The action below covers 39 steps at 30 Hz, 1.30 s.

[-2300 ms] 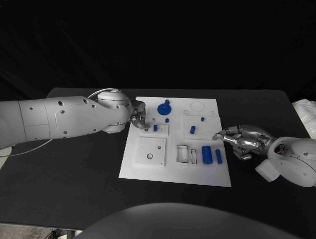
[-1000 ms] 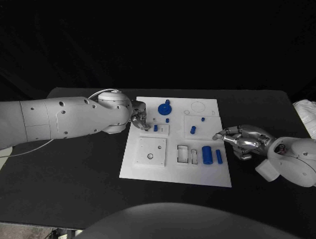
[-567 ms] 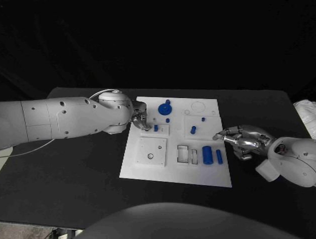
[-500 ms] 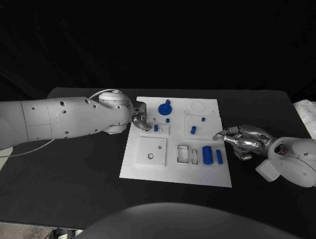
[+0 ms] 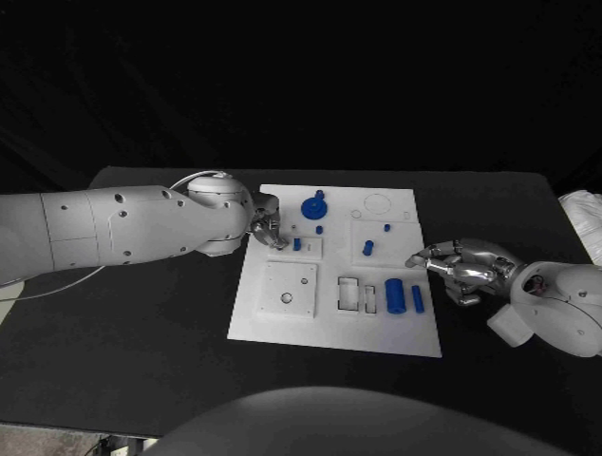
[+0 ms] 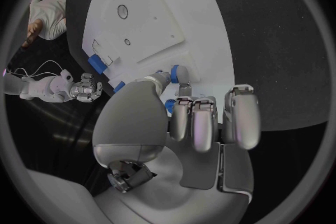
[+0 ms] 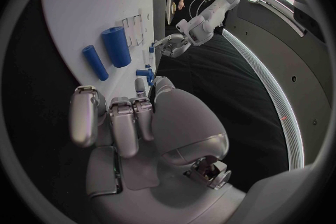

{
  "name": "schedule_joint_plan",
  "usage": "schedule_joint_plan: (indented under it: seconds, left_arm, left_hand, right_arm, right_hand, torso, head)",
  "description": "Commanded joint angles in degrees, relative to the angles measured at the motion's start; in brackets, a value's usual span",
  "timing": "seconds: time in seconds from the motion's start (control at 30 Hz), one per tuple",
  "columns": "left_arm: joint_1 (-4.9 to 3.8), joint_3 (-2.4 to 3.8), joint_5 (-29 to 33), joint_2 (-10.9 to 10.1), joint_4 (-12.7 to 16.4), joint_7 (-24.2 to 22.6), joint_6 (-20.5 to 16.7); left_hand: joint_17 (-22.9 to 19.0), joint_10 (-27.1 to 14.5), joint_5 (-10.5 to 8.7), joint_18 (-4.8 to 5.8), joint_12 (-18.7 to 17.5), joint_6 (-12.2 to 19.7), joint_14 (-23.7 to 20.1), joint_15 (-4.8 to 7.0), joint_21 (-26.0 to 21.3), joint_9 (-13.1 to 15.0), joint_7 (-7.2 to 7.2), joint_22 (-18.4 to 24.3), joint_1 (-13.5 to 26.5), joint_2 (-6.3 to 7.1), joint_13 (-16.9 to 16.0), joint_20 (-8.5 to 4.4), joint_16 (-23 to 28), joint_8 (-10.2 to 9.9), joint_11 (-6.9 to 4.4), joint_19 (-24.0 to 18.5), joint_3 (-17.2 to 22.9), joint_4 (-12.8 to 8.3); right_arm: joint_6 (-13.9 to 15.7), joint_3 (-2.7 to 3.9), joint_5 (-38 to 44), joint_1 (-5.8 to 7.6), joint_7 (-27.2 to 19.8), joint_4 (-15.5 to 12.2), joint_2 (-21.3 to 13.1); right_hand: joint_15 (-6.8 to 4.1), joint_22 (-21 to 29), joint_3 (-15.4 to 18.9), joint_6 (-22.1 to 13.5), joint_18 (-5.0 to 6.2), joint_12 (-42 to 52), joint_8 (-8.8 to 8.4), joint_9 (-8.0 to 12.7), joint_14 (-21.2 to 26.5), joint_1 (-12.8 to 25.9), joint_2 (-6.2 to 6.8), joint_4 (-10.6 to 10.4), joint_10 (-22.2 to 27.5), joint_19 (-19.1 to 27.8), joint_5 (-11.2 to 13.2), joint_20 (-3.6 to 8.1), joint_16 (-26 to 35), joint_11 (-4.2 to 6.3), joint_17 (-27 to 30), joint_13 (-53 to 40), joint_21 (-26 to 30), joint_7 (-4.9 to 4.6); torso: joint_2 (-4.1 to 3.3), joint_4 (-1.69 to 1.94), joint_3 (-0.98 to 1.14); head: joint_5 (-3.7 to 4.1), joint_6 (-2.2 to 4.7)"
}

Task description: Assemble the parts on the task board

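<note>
The white task board lies in the middle of the black table. My left hand is at the board's left edge. Its thumb and a finger pinch a small blue peg over a small square plate. A round blue knob and other small blue pegs stand further back. A thick blue cylinder and a thin one lie at the board's near right. My right hand hovers just off the board's right edge, fingers curled in, with nothing seen in them.
A square plate with a hole and rectangular slots sit on the board's near half. A round recess is at the far right corner. A white bundle lies at the table's right edge.
</note>
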<state>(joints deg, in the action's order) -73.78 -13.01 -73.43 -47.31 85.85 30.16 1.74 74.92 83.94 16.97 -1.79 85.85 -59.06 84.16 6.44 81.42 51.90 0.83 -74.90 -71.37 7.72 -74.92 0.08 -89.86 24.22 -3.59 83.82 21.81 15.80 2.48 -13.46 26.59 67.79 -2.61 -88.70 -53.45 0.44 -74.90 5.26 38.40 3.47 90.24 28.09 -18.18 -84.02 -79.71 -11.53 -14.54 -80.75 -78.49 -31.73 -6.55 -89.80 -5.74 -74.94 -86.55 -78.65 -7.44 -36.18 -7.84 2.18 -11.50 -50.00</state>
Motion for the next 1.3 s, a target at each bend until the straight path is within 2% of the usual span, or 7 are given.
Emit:
schedule_joint_plan:
  seconds: [0.03,0.47,1.3]
  left_arm:
    - [0.39,-0.25,-0.7,0.0,0.3,0.4,-1.1]
    - [0.65,-0.24,-1.6,-1.0,1.5,1.3,-3.0]
    - [0.84,-0.24,-1.2,-1.1,1.5,1.3,-2.5]
  left_hand:
    - [15.1,1.6,0.38,-0.19,-0.4,0.1,5.8,-0.28,-0.1,0.0,-0.38,-12.4,-0.4,-0.62,-10.4,0.28,-0.1,-0.3,0.3,2.6,-0.2,-0.2]
    - [15.1,1.6,0.81,-0.18,-0.5,0.0,5.8,-0.22,-0.1,0.0,-0.43,-12.5,-0.7,-0.66,-10.3,0.24,-0.1,-0.4,0.24,2.7,-0.3,-0.4]
    - [15.0,1.0,0.92,-0.28,-1.1,0.1,5.8,-0.21,-0.5,-0.1,-0.33,-12.3,-0.5,-0.77,-9.7,0.22,-0.1,-0.7,0.28,2.5,-0.5,-0.1]
  right_arm:
    - [-0.9,-0.01,0.2,-0.03,-0.1,0.0,0.0]
    - [-1.0,-0.01,0.2,-0.03,-0.2,0.2,0.1]
    - [-1.0,-0.01,0.2,-0.04,-0.3,0.5,0.3]
  right_hand:
    - [-0.3,-10.4,-0.4,-0.4,0.06,-0.2,-0.1,0.0,-6.0,-1.3,-0.56,-0.1,-9.3,0.5,-0.3,-0.08,-0.2,2.92,-15.1,-3.5,0.3,0.07]
    - [-0.3,-10.4,-0.5,-0.5,0.07,-0.2,-0.11,0.0,-6.0,-1.3,-0.53,0.0,-9.3,0.5,-0.4,-0.08,-0.2,2.92,-15.1,-3.5,0.3,0.05]
    - [-0.3,-10.4,-0.6,-0.5,0.08,-0.2,-0.12,0.0,-6.0,-1.4,-0.5,0.0,-9.3,0.5,-0.4,-0.08,-0.2,2.9,-15.1,-3.5,0.4,0.02]
  torso:
    - [-0.01,0.01,0.01]
    - [0.07,0.05,-0.01]
    - [-0.02,-0.02,0.04]
  head:
    - [0.06,0.0]
    - [0.0,0.0]
    - [-0.05,0.0]
